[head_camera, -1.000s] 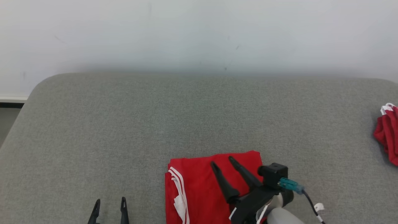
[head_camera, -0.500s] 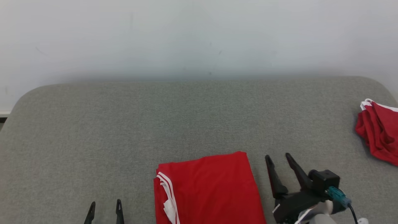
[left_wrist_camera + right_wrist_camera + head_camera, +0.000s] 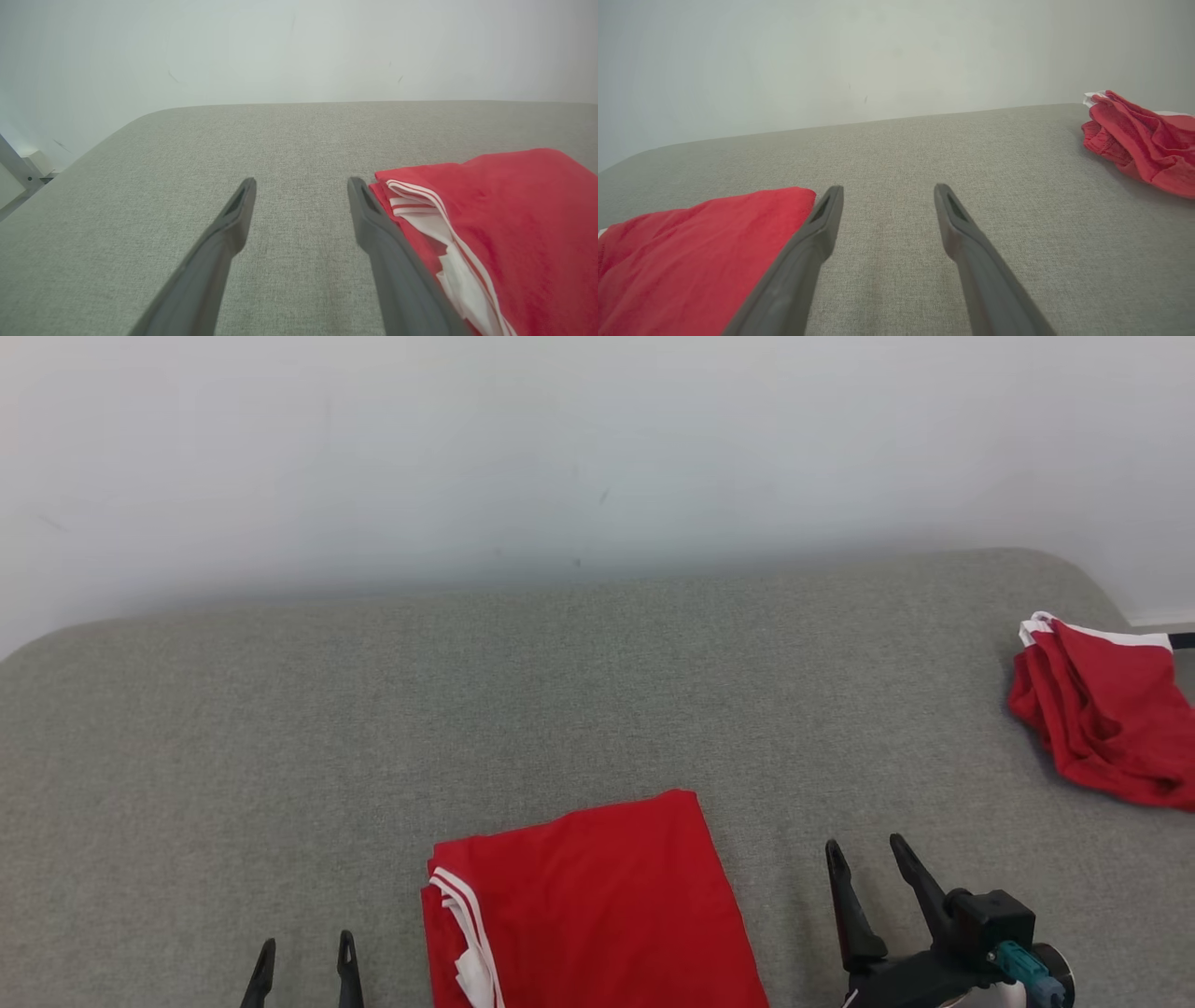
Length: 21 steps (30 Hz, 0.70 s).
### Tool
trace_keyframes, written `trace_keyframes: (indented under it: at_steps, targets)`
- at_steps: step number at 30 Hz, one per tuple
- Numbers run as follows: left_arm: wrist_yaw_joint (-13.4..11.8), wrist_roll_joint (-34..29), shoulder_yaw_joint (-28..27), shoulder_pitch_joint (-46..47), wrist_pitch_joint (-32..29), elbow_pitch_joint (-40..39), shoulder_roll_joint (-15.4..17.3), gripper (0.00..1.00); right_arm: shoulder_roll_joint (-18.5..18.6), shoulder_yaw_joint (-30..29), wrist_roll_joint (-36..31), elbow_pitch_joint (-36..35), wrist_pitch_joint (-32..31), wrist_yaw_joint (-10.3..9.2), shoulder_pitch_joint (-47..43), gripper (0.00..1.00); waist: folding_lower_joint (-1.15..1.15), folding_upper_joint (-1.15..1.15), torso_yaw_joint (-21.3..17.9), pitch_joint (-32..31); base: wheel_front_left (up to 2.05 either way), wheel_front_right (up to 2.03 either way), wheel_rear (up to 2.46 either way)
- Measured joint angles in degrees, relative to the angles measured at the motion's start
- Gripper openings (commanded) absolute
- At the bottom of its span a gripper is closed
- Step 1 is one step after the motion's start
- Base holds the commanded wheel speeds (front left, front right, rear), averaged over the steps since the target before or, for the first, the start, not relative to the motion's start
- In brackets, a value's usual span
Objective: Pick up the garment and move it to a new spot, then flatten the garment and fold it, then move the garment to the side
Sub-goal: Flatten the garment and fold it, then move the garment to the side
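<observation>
"Garment first. Where is it in the head view?"

"The folded garment lies flat at the near edge of the grey cushion. The left gripper is near its left side. The right gripper is near its right side. Both are wide open and hold nothing. A crumpled red heap sits far off at the right end."

"And the left wrist view?"

"The left gripper points along the cushion. The folded garment is just beside one finger, with its white-striped edge closest. I cannot tell if they touch."

"The right wrist view?"

"The right gripper has bare cushion between its fingers. The folded garment is just beside it on one side. The crumpled red heap is well apart on the other side."

"So what now?"

"I think the fold is done, so the garment has to go to the side. To do it well, I'd slide fingers under both edges and pinch all the layers. Then I'd lift both sides together, so the fold does not fall open. Keep it away from the heap."
</observation>
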<state>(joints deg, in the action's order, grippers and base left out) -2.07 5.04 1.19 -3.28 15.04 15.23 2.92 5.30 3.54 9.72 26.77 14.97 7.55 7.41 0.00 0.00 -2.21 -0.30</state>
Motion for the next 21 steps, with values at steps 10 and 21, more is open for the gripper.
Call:
trace_keyframes:
  at_steps: [10,21]
  targets:
    - [0.1,0.0,-0.4,-0.6,0.0,-0.1,0.0,1.00,-0.9,-0.4,-1.5,0.5,0.0,0.00,-1.6,1.00,0.00,0.00,-1.0,-1.3,0.00,0.00,0.00]
    - [0.1,0.1,0.2,-0.9,0.0,0.0,0.0,1.00,-1.3,1.6,-0.6,2.5,0.0,0.00,-1.2,1.00,0.00,0.00,0.2,-0.3,0.00,0.00,0.00]
